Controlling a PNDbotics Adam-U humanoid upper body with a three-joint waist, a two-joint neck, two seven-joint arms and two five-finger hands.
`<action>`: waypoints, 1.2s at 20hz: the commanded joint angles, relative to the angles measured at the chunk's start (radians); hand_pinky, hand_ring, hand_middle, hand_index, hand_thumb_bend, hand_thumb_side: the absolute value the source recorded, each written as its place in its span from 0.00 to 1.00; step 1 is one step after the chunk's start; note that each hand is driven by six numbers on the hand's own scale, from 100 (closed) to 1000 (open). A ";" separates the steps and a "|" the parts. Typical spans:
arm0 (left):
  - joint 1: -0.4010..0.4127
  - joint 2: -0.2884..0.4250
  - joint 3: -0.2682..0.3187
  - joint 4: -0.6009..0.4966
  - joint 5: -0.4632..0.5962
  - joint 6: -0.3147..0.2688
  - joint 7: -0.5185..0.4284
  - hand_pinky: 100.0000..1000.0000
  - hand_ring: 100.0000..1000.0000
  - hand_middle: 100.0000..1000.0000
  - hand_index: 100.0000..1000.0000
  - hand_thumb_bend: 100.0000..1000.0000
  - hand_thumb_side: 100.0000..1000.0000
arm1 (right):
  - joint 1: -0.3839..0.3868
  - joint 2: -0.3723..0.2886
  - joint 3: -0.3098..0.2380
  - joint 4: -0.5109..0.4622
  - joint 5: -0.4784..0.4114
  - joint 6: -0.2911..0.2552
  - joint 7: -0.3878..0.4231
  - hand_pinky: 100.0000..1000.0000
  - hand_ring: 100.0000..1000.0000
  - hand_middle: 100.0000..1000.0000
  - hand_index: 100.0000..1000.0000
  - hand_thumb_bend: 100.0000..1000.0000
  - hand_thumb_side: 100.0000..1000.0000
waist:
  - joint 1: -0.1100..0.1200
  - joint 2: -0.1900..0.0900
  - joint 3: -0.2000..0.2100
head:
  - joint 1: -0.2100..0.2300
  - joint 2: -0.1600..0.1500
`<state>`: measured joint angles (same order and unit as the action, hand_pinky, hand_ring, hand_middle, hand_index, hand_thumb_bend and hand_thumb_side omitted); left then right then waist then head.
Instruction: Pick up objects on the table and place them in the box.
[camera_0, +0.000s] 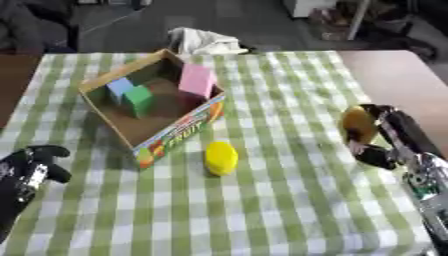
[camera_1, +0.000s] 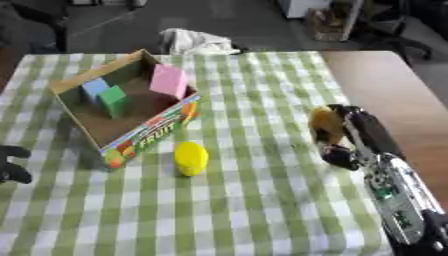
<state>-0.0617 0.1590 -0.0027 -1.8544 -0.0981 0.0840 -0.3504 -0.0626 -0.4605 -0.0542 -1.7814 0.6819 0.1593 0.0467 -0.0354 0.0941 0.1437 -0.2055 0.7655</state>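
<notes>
An open, shallow cardboard box (camera_0: 166, 131) with a brown inside sits in the upper left of the frame on a counter covered by a green-and-white checked cloth (camera_0: 289, 200). Its near outer wall is brightly printed with fruit pictures, and the word "FRUIT" reads along it in large letters; smaller print there is too blurred to read. Inside the box lie three blocks: a pale blue block (camera_0: 120, 88) at the left, a green block (camera_0: 138, 100) just beside it and touching or nearly so, and a pink block (camera_0: 198, 80) leaning against the far right wall.

Just in front of the box's near wall, in the middle of the frame, lies a yellow rounded cylinder-like object (camera_0: 220, 157), plain and unmarked, resting on the cloth apart from both hands.

At the right of the frame the robot's right hand (camera_1: 343, 140) has its dark fingers curled round a rounded orange-brown object (camera_1: 325, 125), held above the cloth, well apart from the box. The silver and black forearm runs down to the lower right corner.

At the lower left edge the left hand (camera_0: 37, 162) shows, black, its fingers curled and holding nothing.

A crumpled white cloth (camera_0: 203, 42) lies at the counter's far edge behind the box.
</notes>
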 joint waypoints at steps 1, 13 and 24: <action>-0.004 0.017 -0.001 -0.013 0.002 0.000 -0.002 0.54 0.47 0.61 0.67 0.00 0.60 | -0.083 -0.095 0.042 -0.033 -0.119 0.002 -0.007 0.62 0.74 0.18 0.27 0.00 0.00 | 0.000 -0.014 0.004 | -0.004 0.005; 0.000 0.010 -0.024 -0.008 0.012 -0.008 -0.027 0.54 0.47 0.61 0.67 0.00 0.60 | -0.648 -0.113 0.301 0.304 -0.335 -0.073 0.082 0.65 0.75 0.20 0.30 0.00 0.00 | 0.025 -0.026 0.055 | -0.036 0.005; -0.006 0.004 -0.040 -0.006 0.019 -0.010 -0.046 0.54 0.47 0.61 0.67 0.00 0.61 | -0.827 0.038 0.359 0.575 -0.104 -0.257 0.123 0.70 0.78 0.41 0.57 0.03 0.00 | 0.031 -0.021 0.103 | -0.073 0.005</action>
<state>-0.0578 0.1573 -0.0409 -1.8482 -0.0862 0.0751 -0.3922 -0.8590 -0.4197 0.3091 -1.2079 0.5614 -0.0835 0.1704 -0.0077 0.0822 0.2495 -0.2742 0.7655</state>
